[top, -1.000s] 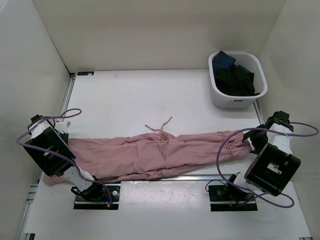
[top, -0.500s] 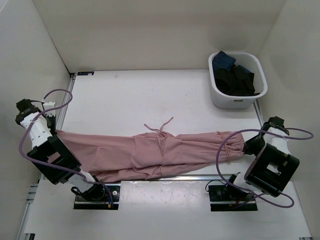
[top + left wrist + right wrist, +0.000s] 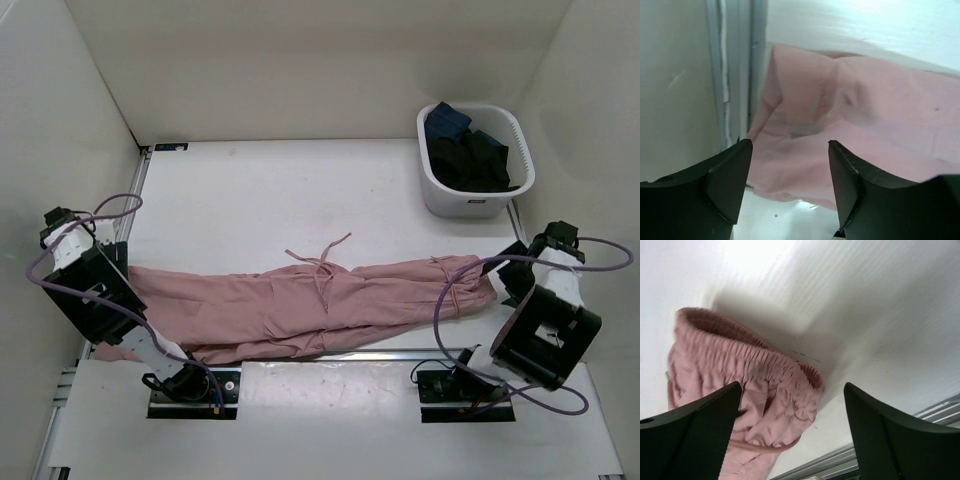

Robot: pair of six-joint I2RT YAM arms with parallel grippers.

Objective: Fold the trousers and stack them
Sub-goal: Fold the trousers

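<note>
**Here both grippers hang released over the ends of the trousers**

Nearest, we see the two arm bases bolted at the near edge of the table. Just beyond them the trousers lie stretched from left to right in a long, loosely creased band of dusty pink. The leg end reaches the table's left edge and the waist end lies at the right.

In the left wrist view, the left gripper hovers above the leg end. Its fingers are spread and there is nothing between them. The cloth lies rumpled beneath, up against the metal rail at the table's side.

In the right wrist view, the right gripper is likewise spread wide and grasps nothing. Beneath it the gathered elastic waistband is bunched into a ruffled curve on the white surface.

Farther back, the thin drawstring trails off the middle of the trousers onto bare table. At the far right stands a white basket with dark clothes in it, well apart from the trousers.
</note>
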